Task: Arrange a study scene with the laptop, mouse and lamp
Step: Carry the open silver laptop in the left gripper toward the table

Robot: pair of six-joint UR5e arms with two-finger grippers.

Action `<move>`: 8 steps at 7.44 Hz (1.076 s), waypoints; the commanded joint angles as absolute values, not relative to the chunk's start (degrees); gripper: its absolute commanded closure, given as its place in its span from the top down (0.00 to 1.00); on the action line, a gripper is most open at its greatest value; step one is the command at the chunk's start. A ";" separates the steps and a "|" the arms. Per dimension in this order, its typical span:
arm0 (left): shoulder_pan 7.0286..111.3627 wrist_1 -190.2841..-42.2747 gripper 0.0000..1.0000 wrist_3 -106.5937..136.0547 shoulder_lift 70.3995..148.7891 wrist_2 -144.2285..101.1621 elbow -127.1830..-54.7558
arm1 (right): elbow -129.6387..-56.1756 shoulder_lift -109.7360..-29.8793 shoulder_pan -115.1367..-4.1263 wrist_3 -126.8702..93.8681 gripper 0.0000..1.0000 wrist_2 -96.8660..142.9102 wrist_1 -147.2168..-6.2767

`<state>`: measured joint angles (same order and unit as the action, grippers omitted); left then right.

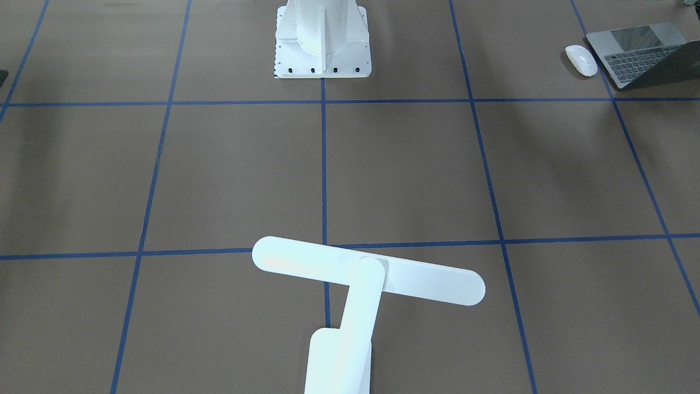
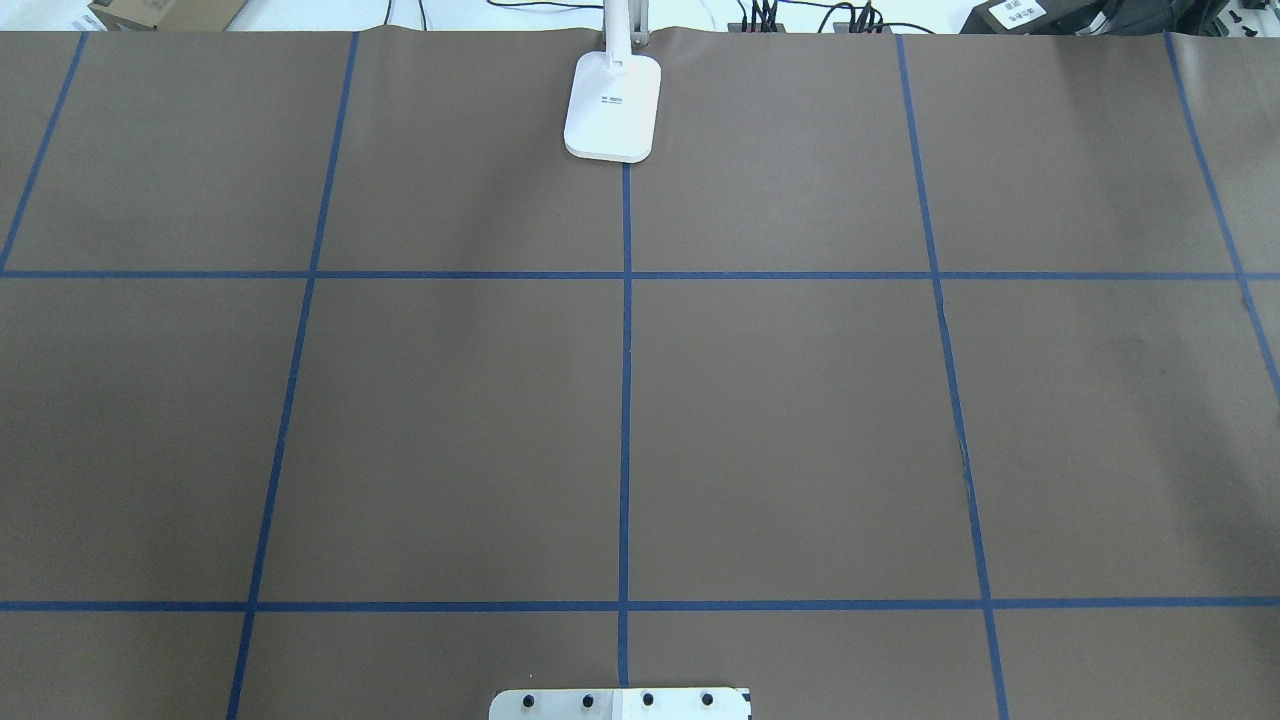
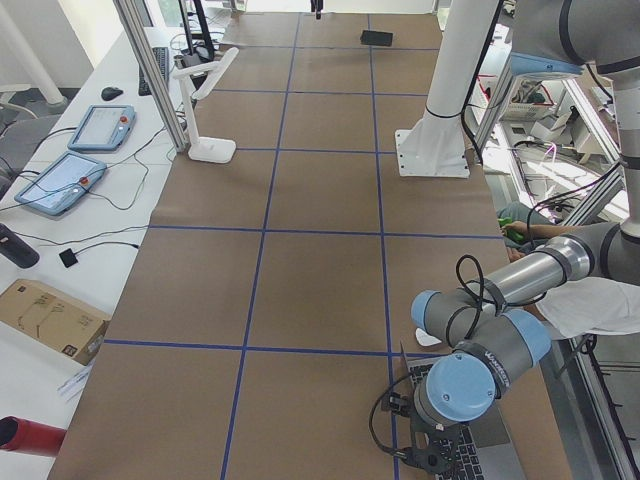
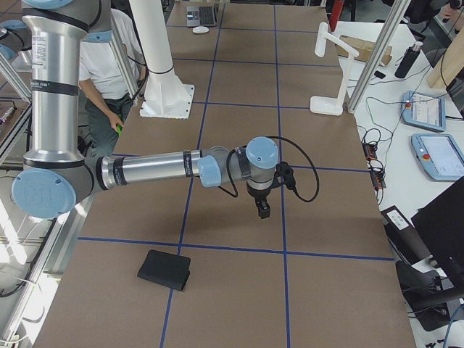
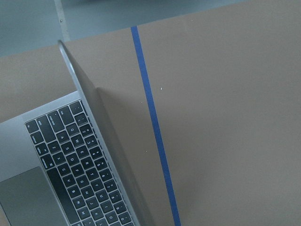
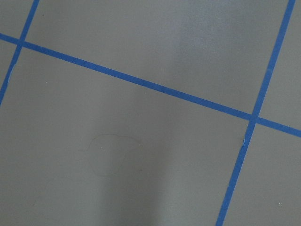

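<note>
The dark-grey laptop [image 1: 637, 53] lies half open at the table's end on my left. It fills the lower left of the left wrist view [image 5: 75, 160]. The white mouse [image 1: 581, 59] lies just beside it. The white lamp [image 1: 361, 273] stands at the far edge in the middle, and its base shows in the overhead view [image 2: 612, 105]. My left gripper [image 3: 432, 462] hangs close over the laptop [image 3: 478, 458]; it is open. My right gripper [image 4: 262, 209] points down over bare table, and it is open too.
The white bolted pedestal [image 1: 322, 38] stands at the robot's side in the middle. A flat black mat [image 4: 165, 270] lies near the table's right end. Blue tape lines [image 2: 625, 400] divide the brown table. A person [image 4: 101, 72] stands beside the pedestal.
</note>
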<state>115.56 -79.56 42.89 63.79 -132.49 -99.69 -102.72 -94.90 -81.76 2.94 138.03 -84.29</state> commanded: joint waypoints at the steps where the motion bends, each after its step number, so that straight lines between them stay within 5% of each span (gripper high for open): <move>1: 115.58 -79.54 0.97 42.89 62.49 -134.46 -100.20 | -102.66 -94.92 -81.83 2.90 0.99 138.16 -84.29; 7: 115.58 -79.45 0.85 42.80 62.49 -135.00 -99.14 | -102.83 -95.27 -81.83 2.81 0.99 138.60 -84.29; 8: 115.58 -79.54 0.75 42.63 62.49 -134.83 -99.05 | -102.83 -95.27 -81.83 2.81 0.99 139.13 -84.29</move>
<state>115.61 -79.50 42.82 62.46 -134.94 -99.16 -102.83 -95.27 -81.82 2.83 138.62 -84.27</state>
